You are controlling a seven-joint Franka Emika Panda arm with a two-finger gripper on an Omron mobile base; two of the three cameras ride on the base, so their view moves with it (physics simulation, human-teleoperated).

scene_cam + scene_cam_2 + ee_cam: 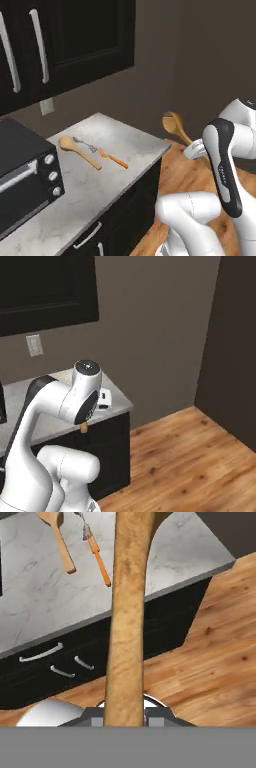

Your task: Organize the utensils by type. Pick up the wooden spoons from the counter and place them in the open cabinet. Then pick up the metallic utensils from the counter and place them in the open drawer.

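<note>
Off the counter's [115,137] end, above the wood floor [200,456]: gripper [125,714] closed on one wooden spoon [175,125], bowl up, handle clamped between the fingers. Judged early in the task: first spoon lifted, not yet stowed. On the marble, second spoon [77,150] lying beside the silver utensil [85,144] and the orange utensil [114,158], those two close together end to end, all three apart from the gripper. Overhead to the left, black cabinet [75,40] with bar handles; interior not visible, so contents cannot be told. Base drawers [50,662] below the counter appearing shut; nothing seen inside. At the counter's left, a dark oven [25,175] with knobs.
</note>
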